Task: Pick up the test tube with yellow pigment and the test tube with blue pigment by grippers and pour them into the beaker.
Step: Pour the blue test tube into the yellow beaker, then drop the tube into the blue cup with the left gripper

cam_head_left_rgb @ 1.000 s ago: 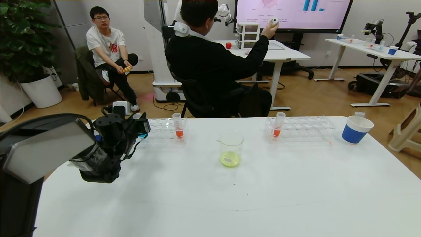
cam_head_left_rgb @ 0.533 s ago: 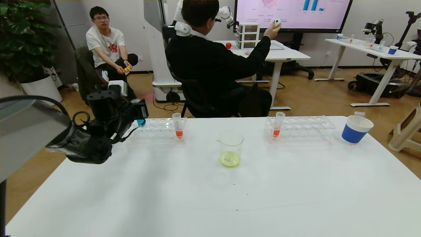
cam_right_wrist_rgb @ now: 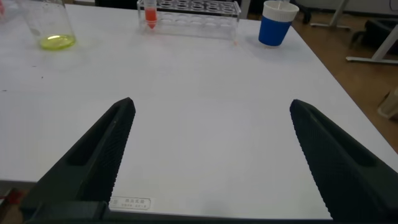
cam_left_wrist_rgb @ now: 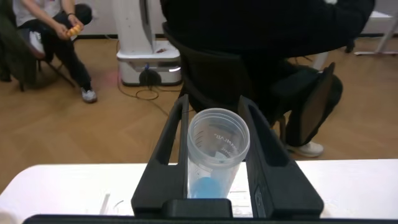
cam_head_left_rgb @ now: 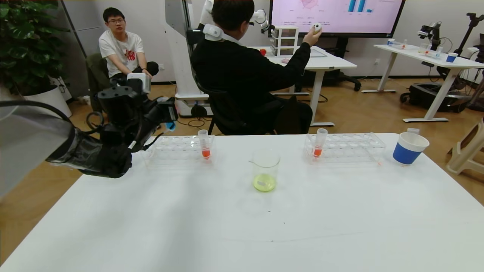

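My left gripper [cam_head_left_rgb: 168,115] is shut on the test tube with blue pigment [cam_left_wrist_rgb: 214,155], a clear tube with a cyan tip [cam_head_left_rgb: 172,125]. It holds the tube in the air above the left end of the left tube rack [cam_head_left_rgb: 177,151]. The beaker [cam_head_left_rgb: 266,170] stands mid-table with yellow-green liquid in its bottom; it also shows in the right wrist view [cam_right_wrist_rgb: 51,25]. My right gripper [cam_right_wrist_rgb: 211,134] is open and empty over bare table near the front edge, out of the head view. The test tube with yellow pigment is not in view.
Each clear rack holds one orange-red tube, left [cam_head_left_rgb: 204,144] and right [cam_head_left_rgb: 319,142]. The right rack [cam_head_left_rgb: 351,148] sits right of the beaker. A blue-and-white paper cup [cam_head_left_rgb: 409,148] stands at the far right. Two people sit beyond the table's far edge.
My left gripper has risen from the left rack with the blue tube, lifting it clear of the rack and a little toward the right. The beaker and the racks have not moved.
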Controlling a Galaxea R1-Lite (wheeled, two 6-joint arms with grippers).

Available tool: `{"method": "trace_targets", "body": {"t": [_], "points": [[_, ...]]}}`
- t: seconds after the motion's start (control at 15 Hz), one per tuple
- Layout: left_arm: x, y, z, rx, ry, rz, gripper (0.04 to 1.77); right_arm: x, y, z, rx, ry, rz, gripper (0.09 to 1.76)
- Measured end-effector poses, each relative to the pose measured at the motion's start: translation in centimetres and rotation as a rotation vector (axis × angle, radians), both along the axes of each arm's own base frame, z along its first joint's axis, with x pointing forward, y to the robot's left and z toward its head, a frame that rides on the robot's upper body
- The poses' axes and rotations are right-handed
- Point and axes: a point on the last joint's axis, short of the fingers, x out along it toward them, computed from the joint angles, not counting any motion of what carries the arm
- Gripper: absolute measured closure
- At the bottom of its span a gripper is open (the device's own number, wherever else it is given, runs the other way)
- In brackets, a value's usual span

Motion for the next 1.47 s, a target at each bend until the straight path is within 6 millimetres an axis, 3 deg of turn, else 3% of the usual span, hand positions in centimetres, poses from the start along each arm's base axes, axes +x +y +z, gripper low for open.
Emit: {"method": "trace_targets", "body": {"t": [0.33,0.6,1.07,1.47], "points": [[0.0,-4.5,2.4,0.169,-0.123,-0.363,1.27,0.0,0.0,0.0,0.000,0.000,0.000,0.11],[-0.7,-7.6,2.3,0.369,-0.258,-0.635,1.27,0.0,0.0,0.0,0.000,0.000,0.000,0.11],[-1.5,-11.0,0.0,0.660,-0.395,-0.775,1.27,0.0,0.0,0.0,0.000,0.000,0.000,0.11],[-1.1,-14.8,-1.8,0.676,-0.555,-0.830,1.27,0.0,0.0,0.0,0.000,0.000,0.000,0.11]]}}
